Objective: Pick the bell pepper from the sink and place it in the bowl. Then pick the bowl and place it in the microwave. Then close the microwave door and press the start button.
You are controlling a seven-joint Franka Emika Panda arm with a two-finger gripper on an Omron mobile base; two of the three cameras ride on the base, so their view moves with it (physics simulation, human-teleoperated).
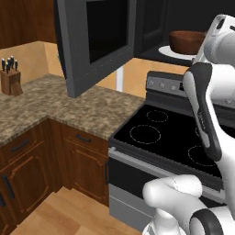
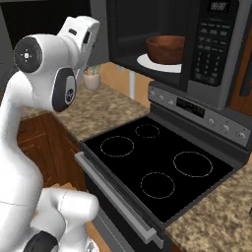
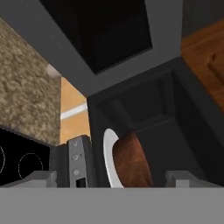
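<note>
Bowl (image 2: 166, 49) sits on the white turntable plate (image 2: 156, 64) inside the microwave (image 2: 216, 47), above the stove (image 2: 157, 167). Bell pepper: not discernible from these angles, possibly inside the bowl; cannot confirm. Placement step looks complete.

Hand (image 3: 111, 179): jaws spread wide, nothing between them, only the two tips visible at the bottom of the hand view, which looks into the open cavity.

Step in hand, judged: close the microwave door (image 1: 98, 43). The door stands swung out to the left over the granite surface (image 1: 59, 108), window facing the room. To do this well, bring the hand round to the door's outer face near its free edge, far from the hinge, and push in a steady arc toward the cavity until it latches. The start button is on the control panel (image 2: 210, 44) to the right of the cavity.

Surroundings: knife block (image 1: 10, 78) on the far left of the surface, utensil cup (image 2: 91, 78) near the wall; both well apart from the door's sweep. Main obstruction risk: the arm's own elbow and forearm, close under the door.
</note>
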